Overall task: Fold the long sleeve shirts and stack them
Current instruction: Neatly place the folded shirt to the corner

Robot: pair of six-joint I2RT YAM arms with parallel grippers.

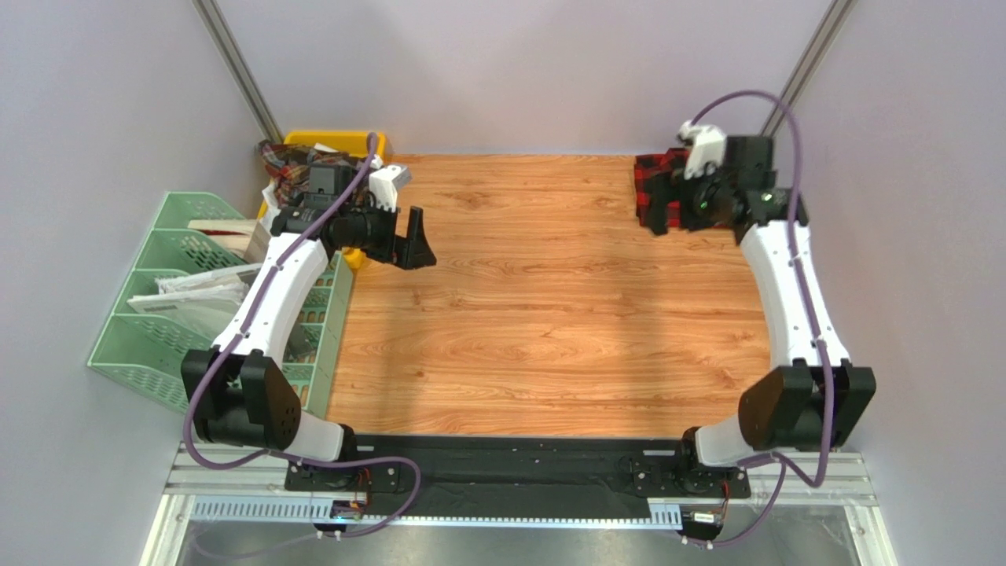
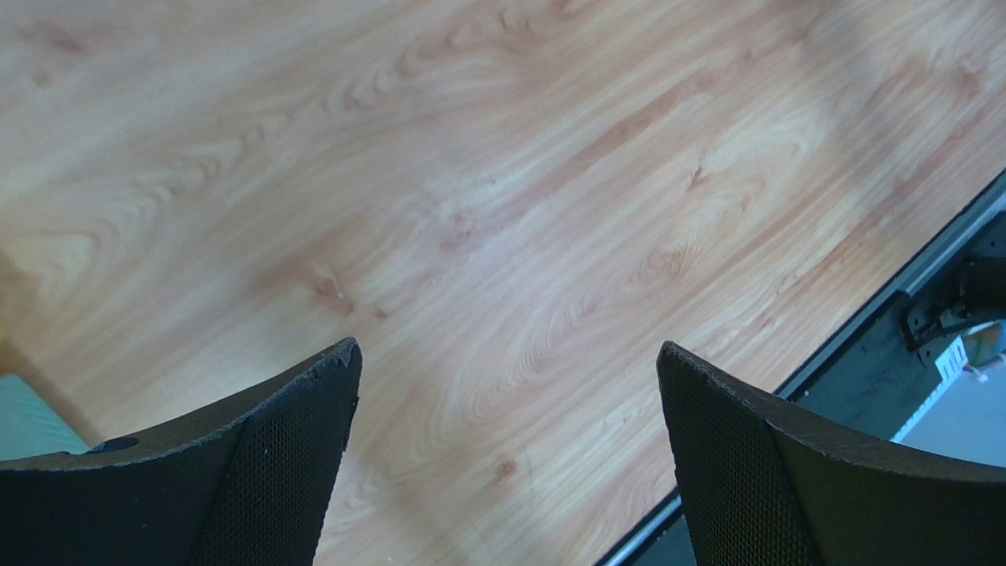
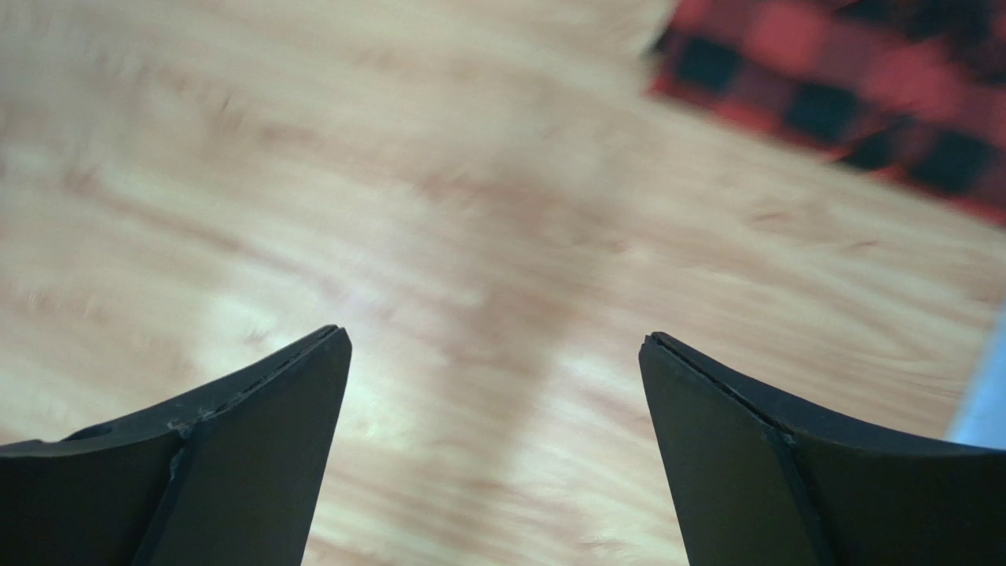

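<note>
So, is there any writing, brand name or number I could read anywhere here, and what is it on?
No text can be read.
White papers in the mint-green plastic file tray: any print is too small.
Small white-and-green label beyond the table's edge, left wrist view: blurred.
Red-and-black checked flannel shirt: no label shows.

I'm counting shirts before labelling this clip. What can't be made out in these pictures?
1. Red-and-black checked flannel shirt: top view, right arm covers its right side; right wrist view, blurred and cut off at the top-right corner.
2. Dark plaid cloth in the yellow plastic bin: top view, left arm hides most; number of shirts uncountable.
</note>
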